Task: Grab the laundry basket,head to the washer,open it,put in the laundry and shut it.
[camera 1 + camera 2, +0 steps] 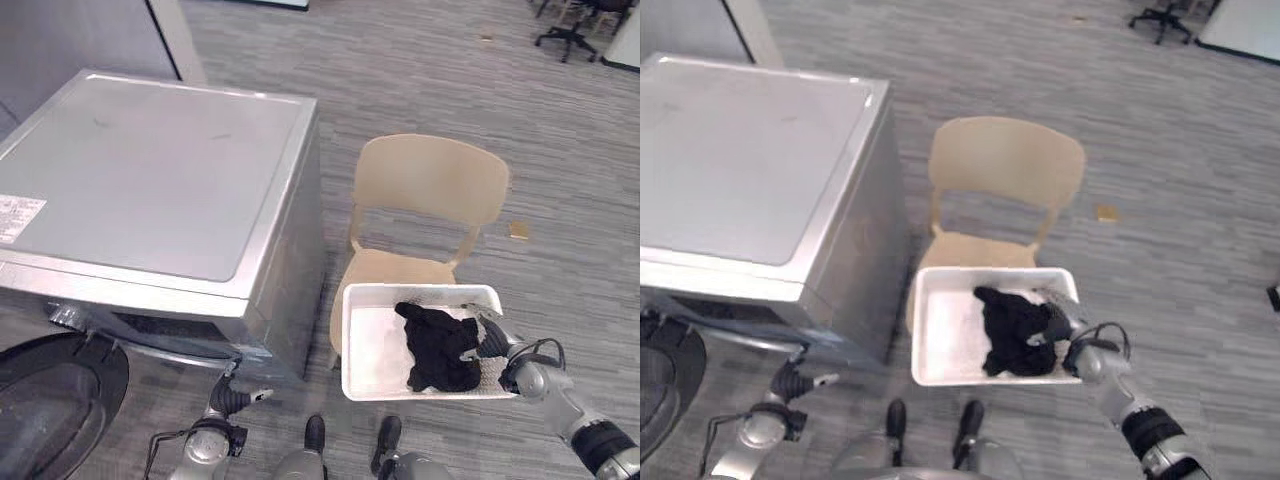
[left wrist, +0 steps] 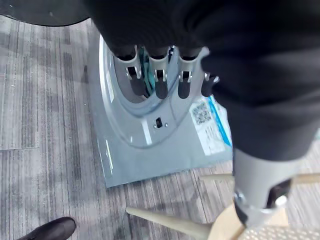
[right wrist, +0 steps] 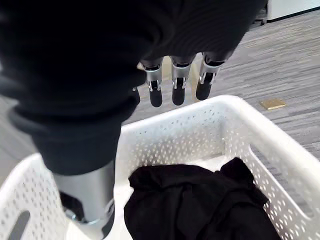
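The right hand (image 1: 492,341) hangs over the right side of the white laundry basket (image 1: 365,375), its fingers (image 3: 173,85) straight and relaxed with nothing between them and the thumb; in the right wrist view their dark tips point across the basket's perforated far wall, clear of the black laundry (image 1: 440,348) heaped in the right half of the basket. The basket sits on the seat of a pale wooden chair (image 1: 430,183), and its near edge overhangs the seat toward the camera. The chair stands just beside the right side of the silver washer (image 1: 150,180), with only a narrow gap of floor between them. The left hand (image 1: 232,397) is low in front of the washer, fingers (image 2: 161,80) extended and holding nothing, pointing at the round opening in the washer's front. The dark round door (image 1: 55,395) stands swung open at the lower left, cut off by the picture's edge. Grey striped carpet (image 1: 420,70) lies open behind and to the right of the chair; an office chair (image 1: 568,30) stands far off at the top right, partly cut off. A small tan object (image 1: 518,230) lies on the carpet right of the chair, too small to make out.
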Available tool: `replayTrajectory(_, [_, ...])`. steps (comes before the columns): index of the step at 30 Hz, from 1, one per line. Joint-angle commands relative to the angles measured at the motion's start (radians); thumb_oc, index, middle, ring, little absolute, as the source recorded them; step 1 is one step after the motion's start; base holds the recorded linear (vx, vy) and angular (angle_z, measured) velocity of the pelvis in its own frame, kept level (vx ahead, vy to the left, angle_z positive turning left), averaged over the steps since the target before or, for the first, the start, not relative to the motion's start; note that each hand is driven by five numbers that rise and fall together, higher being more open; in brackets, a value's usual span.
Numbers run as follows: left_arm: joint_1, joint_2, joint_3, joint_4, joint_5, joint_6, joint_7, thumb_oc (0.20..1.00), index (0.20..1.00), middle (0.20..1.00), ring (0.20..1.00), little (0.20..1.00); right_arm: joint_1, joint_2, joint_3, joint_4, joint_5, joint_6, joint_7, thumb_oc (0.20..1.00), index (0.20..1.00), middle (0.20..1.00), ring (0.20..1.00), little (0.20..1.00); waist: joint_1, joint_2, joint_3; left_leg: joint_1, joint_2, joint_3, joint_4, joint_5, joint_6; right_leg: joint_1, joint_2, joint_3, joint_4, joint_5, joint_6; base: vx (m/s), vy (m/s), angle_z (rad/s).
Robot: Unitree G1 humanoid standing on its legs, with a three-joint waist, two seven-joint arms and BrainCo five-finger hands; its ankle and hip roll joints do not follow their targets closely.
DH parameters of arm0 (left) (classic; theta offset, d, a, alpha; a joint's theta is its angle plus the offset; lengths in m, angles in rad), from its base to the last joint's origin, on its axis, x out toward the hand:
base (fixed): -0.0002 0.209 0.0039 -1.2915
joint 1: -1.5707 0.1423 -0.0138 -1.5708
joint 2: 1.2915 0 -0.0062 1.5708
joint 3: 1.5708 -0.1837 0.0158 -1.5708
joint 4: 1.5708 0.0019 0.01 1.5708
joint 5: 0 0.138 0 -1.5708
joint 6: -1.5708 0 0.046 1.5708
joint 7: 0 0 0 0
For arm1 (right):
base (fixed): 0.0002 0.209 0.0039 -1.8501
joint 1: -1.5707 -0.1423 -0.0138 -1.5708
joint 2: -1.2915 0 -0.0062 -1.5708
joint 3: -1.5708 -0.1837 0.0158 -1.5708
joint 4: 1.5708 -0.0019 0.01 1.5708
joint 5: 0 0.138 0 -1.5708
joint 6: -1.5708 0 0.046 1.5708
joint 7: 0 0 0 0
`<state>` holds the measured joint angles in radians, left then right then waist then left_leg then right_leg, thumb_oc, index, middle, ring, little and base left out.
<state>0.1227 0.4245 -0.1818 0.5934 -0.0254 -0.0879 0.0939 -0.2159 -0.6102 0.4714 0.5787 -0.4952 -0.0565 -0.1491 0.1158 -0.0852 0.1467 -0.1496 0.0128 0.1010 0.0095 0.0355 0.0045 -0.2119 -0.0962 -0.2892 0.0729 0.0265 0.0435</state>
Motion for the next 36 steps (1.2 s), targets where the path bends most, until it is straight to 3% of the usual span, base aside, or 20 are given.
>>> replayTrajectory(1, [-0.046, 0.053, 0.033, -0.005, 0.000, -0.058, 0.049, 1.000, 1.000, 1.000, 1.000, 1.000, -0.094, 0.010, 0.035, 0.059, -0.041, 0.013, -0.029, 1.000, 1.000, 1.000, 1.000, 1.000, 0.035, -0.016, 0.057, -0.046, -0.032, -0.042, 0.047, -0.082, 0.006, 0.107, -0.028, 0.001, -0.047, -0.043, 0.071, -0.11, 0.009, 0.06])
replayTrajectory(5, [-0.104, 0.054, 0.011, 0.028, -0.030, -0.073, 0.069, 1.000, 1.000, 1.000, 1.000, 1.000, -0.201, 0.060, 0.107, 0.225, -0.069, 0.037, -0.050, 1.000, 1.000, 1.000, 1.000, 1.000, 0.060, -0.005, 0.100, -0.118, -0.042, -0.064, 0.051, -0.056, 0.002, 0.038, -0.033, -0.006, -0.040, -0.031, 0.070, -0.10, 0.010, 0.15])
replayTrajectory(16, [-0.215, 0.037, -0.048, 0.026, -0.125, -0.098, 0.126, 1.000, 1.000, 1.000, 1.000, 1.000, -0.434, 0.065, 0.149, 0.514, -0.060, 0.121, -0.138, 1.000, 1.000, 1.000, 1.000, 1.000, 0.092, 0.055, 0.210, -0.267, -0.052, -0.078, 0.049, 0.012, -0.015, -0.120, -0.049, -0.024, -0.009, -0.006, 0.067, -0.12, 0.018, 0.08])
replayTrajectory(17, [-0.222, 0.029, -0.053, 0.015, -0.129, -0.098, 0.133, 1.000, 1.000, 1.000, 1.000, 1.000, -0.439, 0.070, 0.145, 0.494, -0.052, 0.124, -0.144, 0.940, 0.940, 0.940, 0.940, 0.940, 0.089, 0.056, 0.215, -0.267, -0.052, -0.078, 0.041, 0.018, -0.015, -0.126, -0.049, -0.025, -0.009, -0.004, 0.068, -0.08, 0.006, 0.04])
replayTrajectory(18, [-0.222, 0.029, -0.054, 0.015, -0.129, -0.098, 0.133, 1.000, 1.000, 1.000, 1.000, 1.000, -0.439, 0.070, 0.145, 0.494, -0.052, 0.124, -0.144, 0.940, 0.940, 0.940, 0.940, 0.940, 0.089, 0.056, 0.215, -0.267, -0.052, -0.078, 0.041, 0.018, -0.015, -0.125, -0.049, -0.025, -0.009, -0.004, 0.068, -0.02, -0.007, 0.04])
replayTrajectory(19, [-0.225, 0.023, -0.057, 0.012, -0.131, -0.098, 0.134, 1.000, 1.000, 1.000, 1.000, 1.000, -0.433, 0.076, 0.145, 0.480, -0.048, 0.124, -0.146, 0.507, 0.507, 0.507, 0.507, 0.507, 0.087, 0.055, 0.216, -0.265, -0.053, -0.080, 0.037, 0.019, -0.016, -0.123, -0.049, -0.025, -0.012, -0.003, 0.068, 0.00, 0.000, 0.00])
replayTrajectory(20, [-0.226, 0.019, -0.060, 0.008, -0.131, -0.098, 0.136, 1.000, 1.000, 1.000, 1.000, 1.000, -0.431, 0.075, 0.146, 0.461, -0.047, 0.124, -0.147, 0.200, 0.200, 0.200, 0.200, 0.200, 0.085, 0.054, 0.216, -0.263, -0.053, -0.080, 0.034, 0.020, -0.016, -0.122, -0.049, -0.025, -0.013, -0.002, 0.069, 0.00, 0.000, 0.00])
replayTrajectory(26, [-0.224, 0.016, -0.058, -0.045, -0.115, -0.092, 0.133, 1.000, 1.000, 1.000, 1.000, 1.000, -0.395, 0.066, 0.097, 0.285, 0.015, 0.105, -0.152, 0.200, 0.200, 0.200, 0.200, 0.200, 0.068, 0.044, 0.216, -0.226, -0.053, -0.079, 0.008, 0.015, -0.015, -0.099, -0.049, -0.018, -0.031, 0.010, 0.074, 0.00, 0.000, 0.00])
replayTrajectory(36, [-0.137, 0.022, -0.013, -0.104, -0.096, -0.075, 0.101, 1.000, 1.000, 1.000, 1.000, 1.000, -0.273, 0.102, -0.123, -0.018, 0.268, 0.036, -0.170, 0.200, 0.200, 0.200, 0.200, 0.200, 0.041, 0.028, 0.178, -0.129, -0.046, -0.063, -0.016, -0.008, -0.006, -0.019, -0.041, 0.004, -0.057, 0.013, 0.080, 0.02, 0.009, -0.04])
